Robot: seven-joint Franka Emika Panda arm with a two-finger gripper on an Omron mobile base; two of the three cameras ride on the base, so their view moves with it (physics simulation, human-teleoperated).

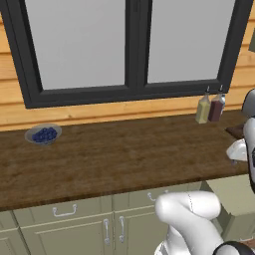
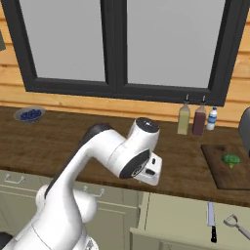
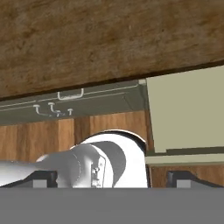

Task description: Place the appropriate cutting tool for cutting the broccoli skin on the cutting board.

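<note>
Closest to us is the white arm (image 2: 93, 156), bent low in front of the worktop (image 2: 63, 141). Its claw (image 3: 113, 180) is wide open. The two dark tips (image 3: 43, 178) stand far apart and nothing is between them. It holds nothing.

I think the job has hardly begun. The board (image 2: 219, 176) lies at the right end of the worktop with only a bit of green broccoli (image 2: 231, 159) on it. No tool is on the board yet. The tools lie in an open drawer (image 2: 176, 215) just under the worktop, below the board. One is a peeler (image 2: 237, 225), small and grey. Beside it, not touching, is a knife (image 2: 211, 222) with a black handle. For skin, I guess the peeler is the right one. The claw is well apart from it, off to the left of the drawer. What is left: reach into the drawer, grab the peeler, lift it and lay it on the board.

Some things are hard to see. The peeler is tiny and sits at the edge of the right base view, so part of it is cut off. The board's right side is cut off too. In the hand view the pale drawer (image 3: 188, 109) shows, but no tools in it. From the left base view I can only see a dark corner of the board (image 1: 239, 131).
</note>
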